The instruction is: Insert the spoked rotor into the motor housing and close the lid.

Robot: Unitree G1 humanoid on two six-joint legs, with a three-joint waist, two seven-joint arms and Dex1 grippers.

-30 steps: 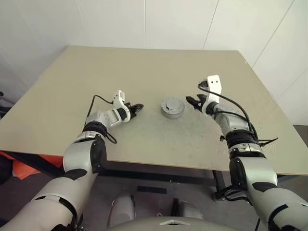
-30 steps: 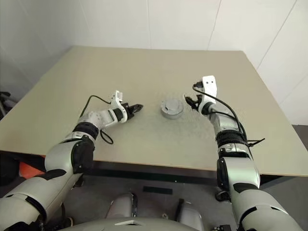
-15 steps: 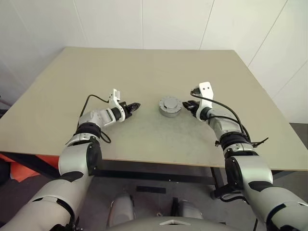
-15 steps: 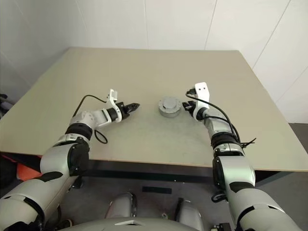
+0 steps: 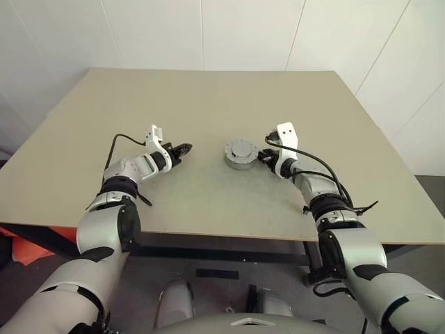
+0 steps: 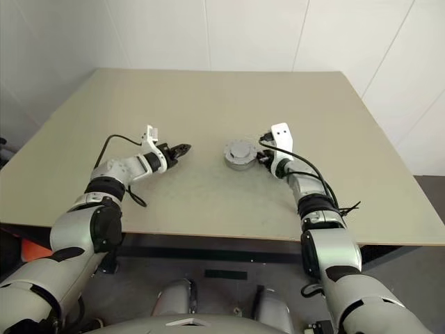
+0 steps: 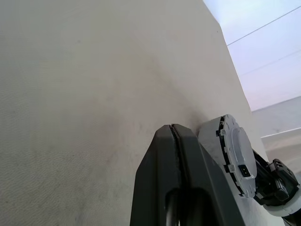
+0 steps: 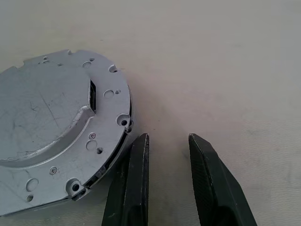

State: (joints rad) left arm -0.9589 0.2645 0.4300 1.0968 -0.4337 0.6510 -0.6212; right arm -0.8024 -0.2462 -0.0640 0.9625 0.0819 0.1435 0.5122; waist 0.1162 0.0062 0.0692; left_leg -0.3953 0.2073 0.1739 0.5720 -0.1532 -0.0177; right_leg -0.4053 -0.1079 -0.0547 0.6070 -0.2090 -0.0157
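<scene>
- Motor housing (image 5: 240,154), a short round silver metal cup, sat near the middle of the table, its side wall showing below the cover.
- Nearest the robot ran the front edge of the plain beige rectangular table (image 5: 208,209), matte and faintly speckled; under that edge the floor was dark, with something orange at the lower left.
- On the left, the left gripper (image 5: 185,148) hovered low over the bare tabletop, well apart from the housing, its two black fingers pressed together with no gap and nothing between them.
- On the right, the right gripper (image 8: 167,155) was just beside the housing's rim, its two black fingers (image 8: 135,179) spread a little with only bare table between them; one finger lay very close to the rim, and contact could not be judged.
- On top of the housing lay the flat round grey metal lid (image 8: 51,127), scratched, with small screw holes round its edge, a raised curved rib and a small dark rectangular slot.
- What was inside the housing could not be seen.
- Beyond the table's far edge stood white panelled walls (image 5: 243,31) with thin seams.
</scene>
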